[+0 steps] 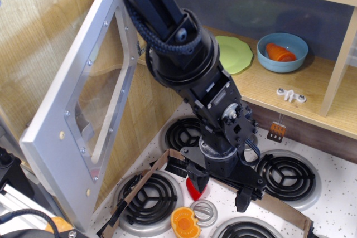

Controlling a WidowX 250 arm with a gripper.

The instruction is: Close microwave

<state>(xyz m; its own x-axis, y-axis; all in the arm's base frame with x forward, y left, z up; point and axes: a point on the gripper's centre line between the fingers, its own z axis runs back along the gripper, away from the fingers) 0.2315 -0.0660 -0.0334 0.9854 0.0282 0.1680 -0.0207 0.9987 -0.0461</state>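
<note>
The microwave door is a wide silver-grey frame with a clear window. It stands swung open at the left, and its grey handle shows through the window. The light-wood compartment lies open at the upper right. My gripper hangs over the stovetop, right of the door and below the compartment, not touching the door. Its fingers are spread apart. A small red object lies right under the left finger; I cannot tell if they touch.
In the compartment are a green plate, a blue bowl holding an orange item, and a small white piece. On the white stovetop with black burners are an orange toy, a round silver stove knob and a brown cardboard strip.
</note>
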